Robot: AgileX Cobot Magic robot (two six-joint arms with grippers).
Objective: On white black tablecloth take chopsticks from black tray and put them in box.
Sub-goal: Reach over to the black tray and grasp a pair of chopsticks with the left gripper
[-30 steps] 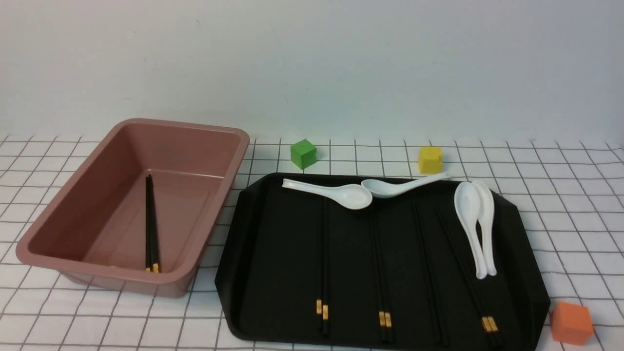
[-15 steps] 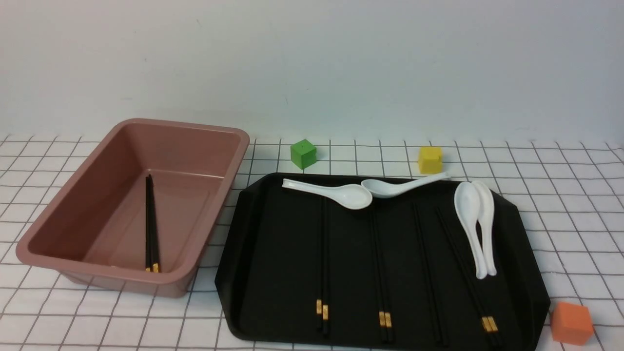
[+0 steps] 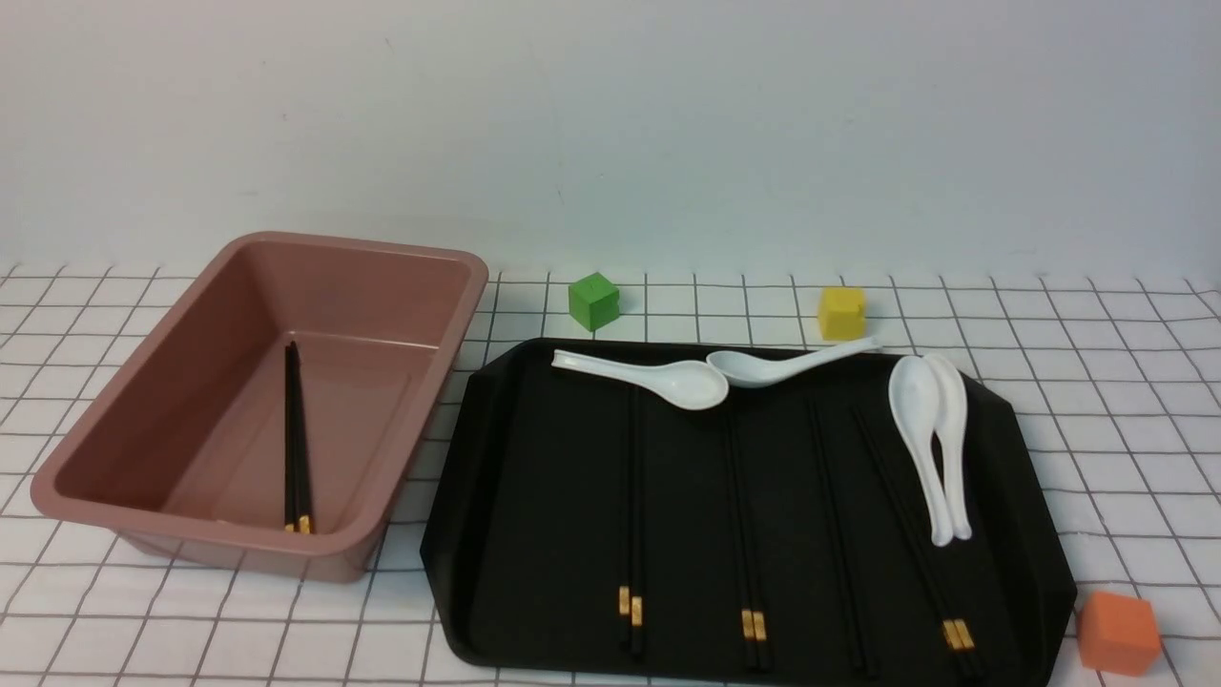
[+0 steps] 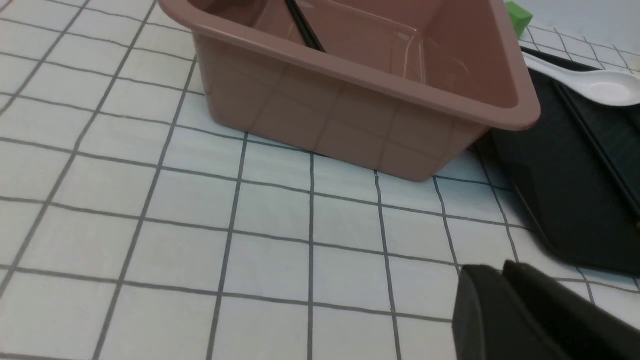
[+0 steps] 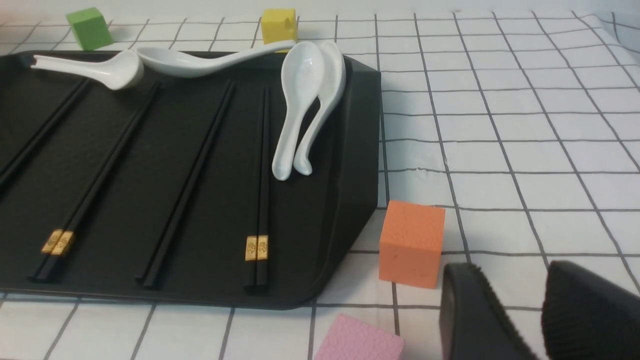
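Observation:
The black tray (image 3: 534, 496) lies on the tablecloth (image 3: 1126, 429) at the centre right. Several black chopsticks lie lengthwise on it: a pair at the left (image 3: 631, 515), a pair in the middle (image 3: 747, 534), another pair and a pair at the right (image 3: 916, 544). The pink-brown box (image 3: 362, 246) stands to the tray's left and holds one pair of chopsticks (image 3: 297, 439). Neither gripper shows in the front view. My left gripper (image 4: 500, 270) is shut and empty over the cloth near the box's front corner. My right gripper (image 5: 510, 280) is open and empty beside the tray's front right corner.
Several white spoons (image 3: 668, 379) lie on the tray's far part, two of them nested at the right (image 3: 930, 448). A green cube (image 3: 593, 301) and a yellow cube (image 3: 841, 312) stand behind the tray. An orange cube (image 3: 1118, 632) and a pink block (image 5: 360, 340) lie near my right gripper.

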